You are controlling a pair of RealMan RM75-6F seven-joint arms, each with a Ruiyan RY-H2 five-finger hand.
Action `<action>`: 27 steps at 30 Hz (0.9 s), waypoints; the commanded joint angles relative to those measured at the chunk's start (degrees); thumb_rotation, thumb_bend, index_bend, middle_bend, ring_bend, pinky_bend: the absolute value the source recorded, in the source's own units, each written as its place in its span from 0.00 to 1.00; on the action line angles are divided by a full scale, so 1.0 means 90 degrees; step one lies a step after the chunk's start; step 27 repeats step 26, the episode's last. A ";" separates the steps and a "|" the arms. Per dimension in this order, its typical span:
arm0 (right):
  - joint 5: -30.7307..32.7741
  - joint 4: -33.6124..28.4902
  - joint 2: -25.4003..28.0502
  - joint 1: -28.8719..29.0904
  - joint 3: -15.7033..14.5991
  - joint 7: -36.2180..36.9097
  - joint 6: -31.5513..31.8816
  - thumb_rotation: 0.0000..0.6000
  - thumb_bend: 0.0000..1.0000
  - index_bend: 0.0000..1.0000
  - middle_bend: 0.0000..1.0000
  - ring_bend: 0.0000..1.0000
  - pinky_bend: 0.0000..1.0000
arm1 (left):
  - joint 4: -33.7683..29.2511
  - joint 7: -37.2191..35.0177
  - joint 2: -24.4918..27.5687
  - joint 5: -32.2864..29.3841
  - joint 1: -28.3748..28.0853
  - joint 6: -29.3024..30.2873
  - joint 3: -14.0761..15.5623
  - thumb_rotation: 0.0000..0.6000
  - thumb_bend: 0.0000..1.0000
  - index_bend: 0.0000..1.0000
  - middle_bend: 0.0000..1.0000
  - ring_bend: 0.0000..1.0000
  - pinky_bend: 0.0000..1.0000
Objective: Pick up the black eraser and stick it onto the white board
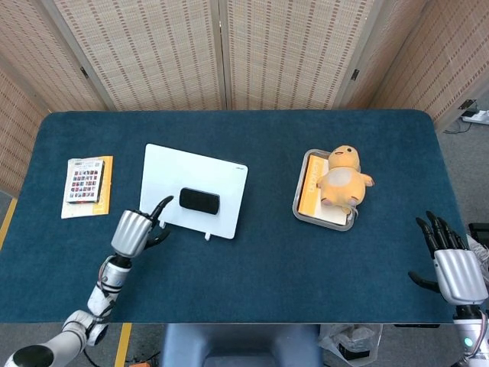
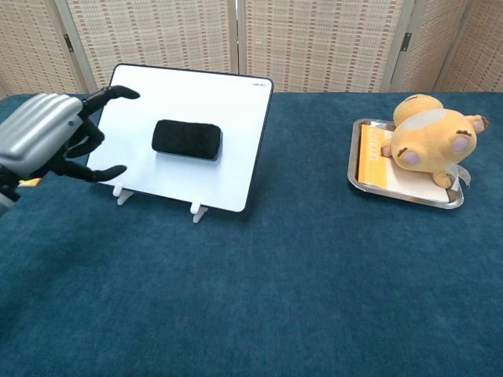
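Observation:
The black eraser (image 1: pixel 199 201) (image 2: pixel 187 139) clings to the face of the white board (image 1: pixel 221 180) (image 2: pixel 236 118), which stands tilted on small white feet. My left hand (image 1: pixel 131 231) (image 2: pixel 49 140) hovers to the left of the board, apart from the eraser, fingers spread and holding nothing. My right hand (image 1: pixel 451 264) shows only in the head view, at the table's right front edge, fingers apart and empty.
A metal tray (image 1: pixel 301 209) (image 2: pixel 355 177) at the right holds an orange book and a yellow plush toy (image 1: pixel 341 179) (image 2: pixel 424 140). A patterned box (image 1: pixel 84 182) on an orange book lies at the far left. Folding screens stand behind the table.

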 commanded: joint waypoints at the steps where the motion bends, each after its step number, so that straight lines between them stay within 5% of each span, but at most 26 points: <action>1: 0.0001 -0.0008 -0.0015 -0.0014 -0.0006 -0.0034 0.0016 1.00 0.15 0.00 0.00 0.02 0.18 | -0.2936 0.1821 0.2188 -0.0325 0.1108 -0.0568 0.0817 1.00 0.24 0.10 1.00 0.91 0.97; 4: 0.0070 -0.0038 -0.0040 -0.0016 0.0003 -0.0138 -0.0013 1.00 0.15 0.00 0.00 0.02 0.18 | -0.5768 0.2767 0.3946 -0.1045 0.1466 -0.1088 0.1184 1.00 0.23 0.04 0.87 0.67 0.77; 8: 0.0146 -0.0065 -0.0096 0.0015 0.0022 -0.0305 -0.0082 1.00 0.15 0.00 0.00 0.02 0.18 | -0.7119 0.2962 0.4944 -0.1491 0.1840 -0.1012 0.1360 1.00 0.23 0.04 0.53 0.41 0.55; 10: 0.0192 -0.0075 -0.0122 0.0031 0.0031 -0.0386 -0.0120 1.00 0.15 0.00 0.00 0.02 0.18 | -0.7249 0.2770 0.5117 -0.1350 0.2089 -0.0686 0.1403 1.00 0.24 0.05 0.39 0.29 0.43; 16: 0.0345 -0.0092 -0.0202 0.0078 0.0085 -0.0600 -0.0206 1.00 0.15 0.00 0.00 0.02 0.18 | -0.7041 0.2989 0.4924 -0.0578 0.2994 0.1168 0.1121 1.00 0.24 0.06 0.21 0.10 0.23; 20: 0.0345 -0.0101 -0.0211 0.0147 0.0064 -0.0674 -0.0340 1.00 0.15 0.00 0.00 0.02 0.18 | -0.6980 0.3029 0.4924 -0.0439 0.3115 0.1121 0.1105 1.00 0.24 0.05 0.11 0.01 0.14; 27: 0.0345 -0.0093 -0.0229 0.0218 0.0029 -0.0749 -0.0479 1.00 0.15 0.00 0.00 0.02 0.18 | -0.7036 0.2947 0.5033 -0.0347 0.3113 0.0765 0.1043 1.00 0.24 0.05 0.01 0.00 0.11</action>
